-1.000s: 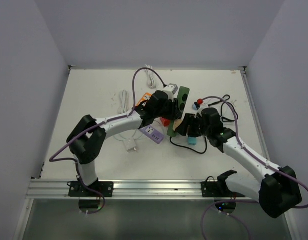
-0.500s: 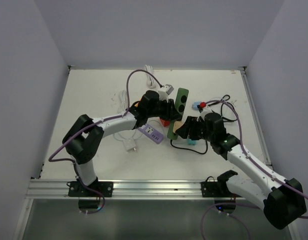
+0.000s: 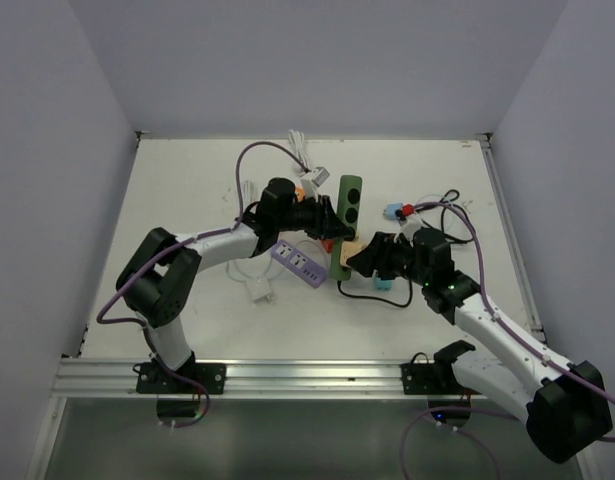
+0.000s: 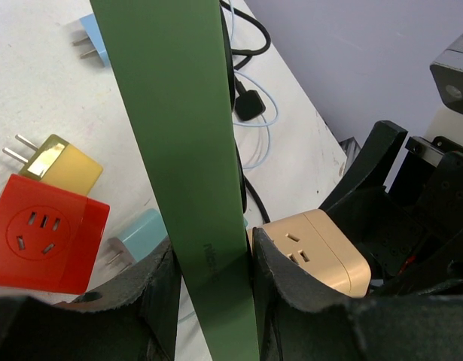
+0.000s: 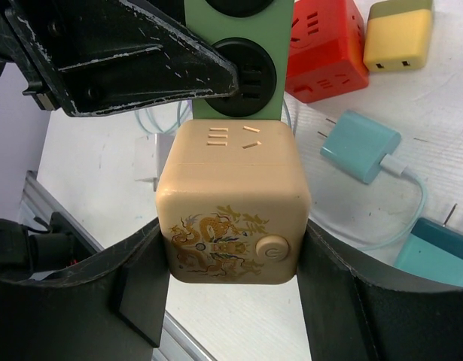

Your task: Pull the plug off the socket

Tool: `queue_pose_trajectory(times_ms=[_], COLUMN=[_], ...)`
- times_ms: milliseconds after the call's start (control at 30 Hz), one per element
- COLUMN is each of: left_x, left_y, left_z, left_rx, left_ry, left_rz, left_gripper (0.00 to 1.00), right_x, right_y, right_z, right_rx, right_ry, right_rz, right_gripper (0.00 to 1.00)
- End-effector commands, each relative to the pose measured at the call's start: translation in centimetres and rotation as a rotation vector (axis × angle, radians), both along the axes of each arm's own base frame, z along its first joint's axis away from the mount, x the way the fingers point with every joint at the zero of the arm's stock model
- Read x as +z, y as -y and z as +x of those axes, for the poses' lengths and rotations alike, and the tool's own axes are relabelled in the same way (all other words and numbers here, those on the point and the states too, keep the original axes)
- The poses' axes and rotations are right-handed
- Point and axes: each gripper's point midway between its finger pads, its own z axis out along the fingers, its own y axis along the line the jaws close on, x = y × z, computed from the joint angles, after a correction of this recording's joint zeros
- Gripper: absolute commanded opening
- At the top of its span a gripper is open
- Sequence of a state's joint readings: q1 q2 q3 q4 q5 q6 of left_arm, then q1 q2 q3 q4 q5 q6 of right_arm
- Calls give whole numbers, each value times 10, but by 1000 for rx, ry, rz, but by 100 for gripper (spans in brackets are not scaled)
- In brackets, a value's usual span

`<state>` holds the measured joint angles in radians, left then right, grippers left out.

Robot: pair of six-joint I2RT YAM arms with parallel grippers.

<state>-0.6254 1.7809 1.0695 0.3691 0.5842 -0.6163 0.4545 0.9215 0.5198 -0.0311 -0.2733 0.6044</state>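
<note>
A green power strip is held up above the middle of the table. My left gripper is shut on its socket face and back, seen close in the left wrist view with the strip between the pads. A beige cube plug with a gold dragon print sits against the strip's near end. My right gripper is shut on this cube, just in front of the strip. The cube also shows in the left wrist view. Its prongs are hidden.
A red cube socket, a yellow plug and teal chargers lie on the table. A purple power strip, a white adapter, white cables and black cables lie around.
My left gripper has moved left and drawn the green strip with it, turning it more upright in the top view. My right gripper stayed nearly in place with the cube.
</note>
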Motion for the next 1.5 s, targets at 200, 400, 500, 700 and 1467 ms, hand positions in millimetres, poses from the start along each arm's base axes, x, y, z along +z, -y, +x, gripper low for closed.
queue_pose_trajectory(times_ms=[200,400,500,700,1467], left_x=[8,-10,-18,-19,15], left_y=[-33,-20,-13,-9,-19], left_z=[41,46,46,44,45], left_rx=[155,265,298,316,167], left_ry=[113,143,155,156,123], left_rz=[31,259,354,411,135], left_gripper=[0,0,0,0,0], right_x=[23,23,27,28,34], right_y=[4,0,4,9,-6], right_z=[14,18,17,14,6], right_rx=[-35,-46,-61,-73,-18], right_ry=[48,44,63,67,73], right_rz=[35,0,-44,-86,84], right_gripper=[0,0,0,0,0])
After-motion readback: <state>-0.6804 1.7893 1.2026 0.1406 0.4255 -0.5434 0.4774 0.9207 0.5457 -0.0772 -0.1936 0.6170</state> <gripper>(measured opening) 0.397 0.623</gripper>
